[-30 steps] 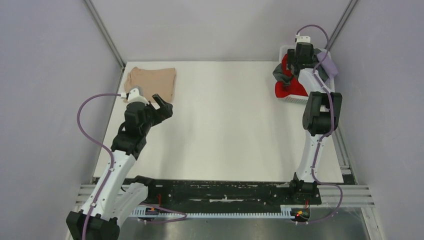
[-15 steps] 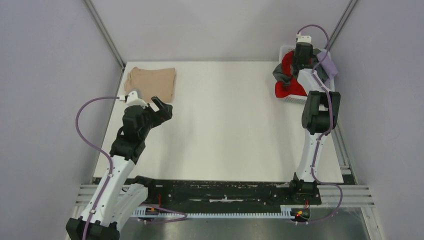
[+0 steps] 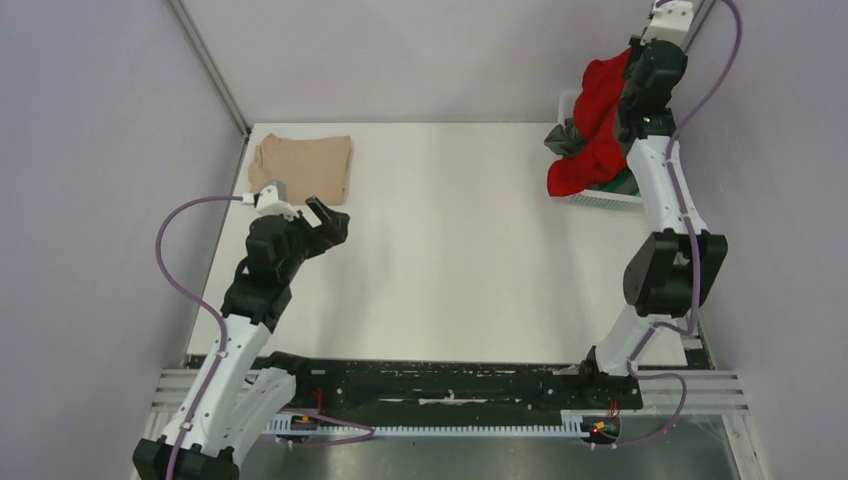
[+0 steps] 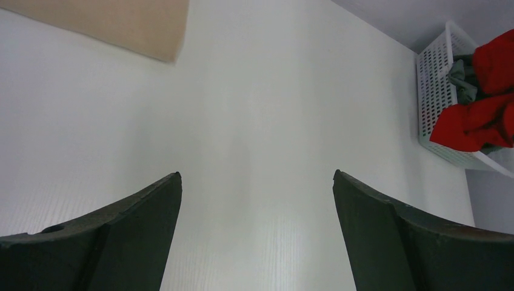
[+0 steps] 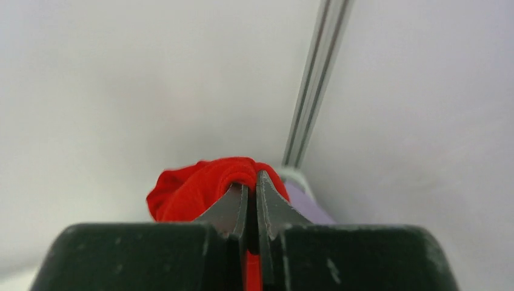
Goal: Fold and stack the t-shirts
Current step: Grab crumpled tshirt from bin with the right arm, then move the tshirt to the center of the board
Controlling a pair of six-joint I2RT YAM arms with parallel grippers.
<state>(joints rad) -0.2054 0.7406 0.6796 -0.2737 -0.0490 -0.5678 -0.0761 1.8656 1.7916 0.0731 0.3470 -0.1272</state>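
At the upper right of the overhead frame, the right gripper (image 5: 250, 182) is clamped tight on a fold of the bright red t-shirt (image 3: 596, 128). Its wrist camera shows the two fingers pressed together with red cloth bunched between the tips. The arm stands tall against the back wall, and the shirt hangs from the gripper in a long drape. The shirt's lower end reaches the white mesh basket (image 3: 607, 199) at the far right corner of the table (image 3: 450, 250).

A grey t-shirt (image 3: 561, 140) spills over the basket's left rim beside the red cloth, and a sliver of green cloth (image 3: 622, 184) shows inside the basket. Just below the clamped fingers, the wrist view catches a patch of lavender cloth (image 5: 305, 200).

At the left of the frame, the left gripper (image 4: 256, 176) hovers over bare tabletop with its jaws spread wide and nothing between them. Just beyond it, the beige t-shirt (image 3: 303, 166) lies folded flat in the table's upper left corner, well apart from the basket.
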